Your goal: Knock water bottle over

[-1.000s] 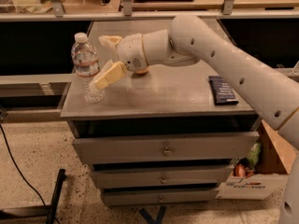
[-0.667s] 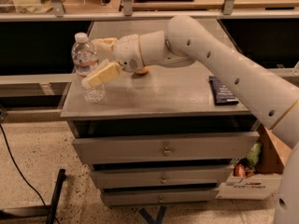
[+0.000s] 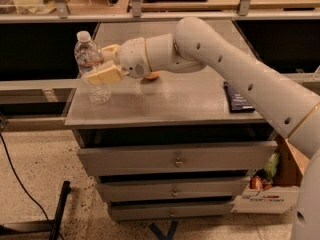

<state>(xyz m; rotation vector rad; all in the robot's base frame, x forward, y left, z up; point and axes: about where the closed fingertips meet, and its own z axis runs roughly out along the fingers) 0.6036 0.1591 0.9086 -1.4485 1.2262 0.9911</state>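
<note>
The water bottle [image 3: 90, 64] is clear and ribbed with a white cap. It stands near the left edge of the grey cabinet top [image 3: 175, 106], its top leaning slightly left. My gripper [image 3: 104, 62] reaches in from the right at the bottle's mid height. Its two tan fingers are spread apart. The lower finger [image 3: 102, 75] lies across the front of the bottle, touching it. The upper finger [image 3: 111, 49] is just right of the bottle's shoulder. The gripper holds nothing.
An orange object [image 3: 151, 75] sits on the top behind my wrist. A dark flat packet [image 3: 237, 98] lies near the right edge. Three drawers [image 3: 175, 160] are below. A cardboard box with packets [image 3: 265, 184] stands on the floor at the right.
My gripper has moved left towards the bottle; the lower finger now overlaps its front. The bottle still stands in about the same place.
</note>
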